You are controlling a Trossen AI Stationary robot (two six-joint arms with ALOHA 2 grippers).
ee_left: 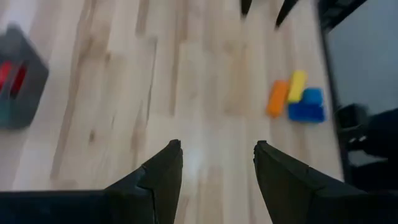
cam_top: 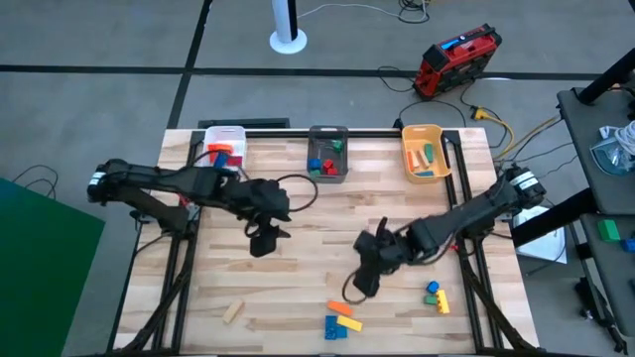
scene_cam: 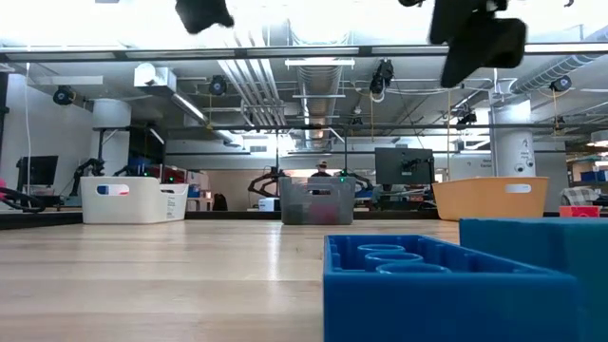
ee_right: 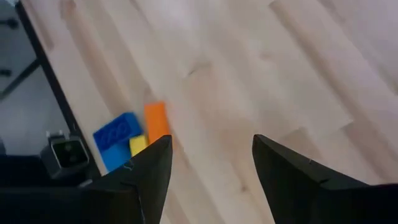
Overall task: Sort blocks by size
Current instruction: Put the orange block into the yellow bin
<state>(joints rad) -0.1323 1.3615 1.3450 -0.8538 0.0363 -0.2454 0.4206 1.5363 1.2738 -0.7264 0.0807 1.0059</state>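
Wooden table [cam_top: 298, 198] carries loose blocks near its front edge: an orange bar [cam_top: 346, 321] lying slantwise beside a blue brick [cam_top: 335, 328]. Above them the right gripper [cam_top: 363, 281] hangs spread, empty; the left gripper [cam_top: 262, 241] hovers mid-table, parted, empty

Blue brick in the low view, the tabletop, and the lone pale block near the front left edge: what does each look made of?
The blue brick looks like moulded plastic: smooth, even colour, round tubes inside. The tabletop looks like wood, probably butcher-block: light planks with visible grain and joints. The pale block seems plain unpainted wood, judging by its tan colour; too small to be sure.
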